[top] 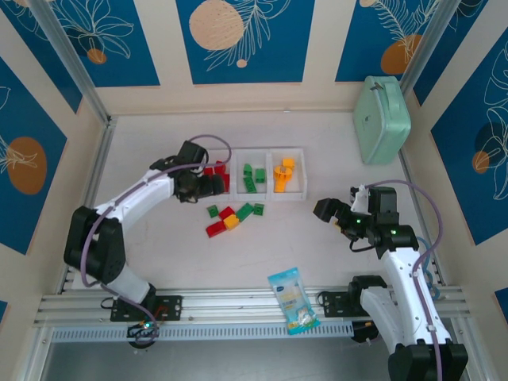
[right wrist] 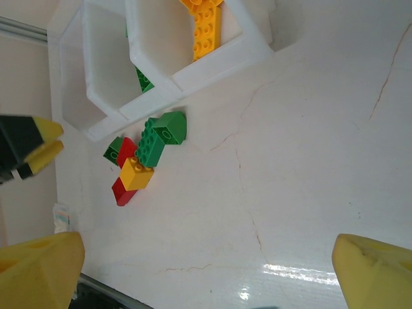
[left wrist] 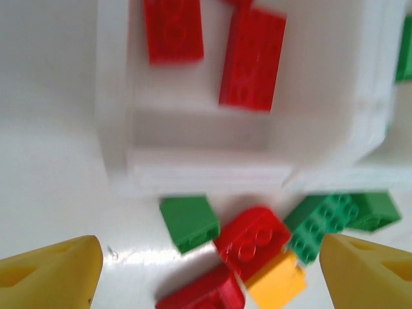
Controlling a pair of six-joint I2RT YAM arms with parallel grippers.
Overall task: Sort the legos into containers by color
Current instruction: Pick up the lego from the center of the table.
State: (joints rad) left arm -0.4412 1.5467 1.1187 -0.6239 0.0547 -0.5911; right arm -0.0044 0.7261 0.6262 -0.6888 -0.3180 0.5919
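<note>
Our left gripper [top: 205, 185] hangs over the near edge of the containers [top: 274, 196], fingers apart and empty, with red bricks [left wrist: 251, 58] in the left bin. Loose legos [top: 232, 218] lie just in front. Our right gripper [top: 332, 213] hovers well apart, fingers wide, holding nothing.

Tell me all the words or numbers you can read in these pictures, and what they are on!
None can be read.
The snack packet: it has printing, but too small to read.
The red brick on the table: its studs are too blurred to show any lettering.
The mint-green case: no lettering can be made out.
The wall panels: only leaf and circle pictures, no words.
</note>
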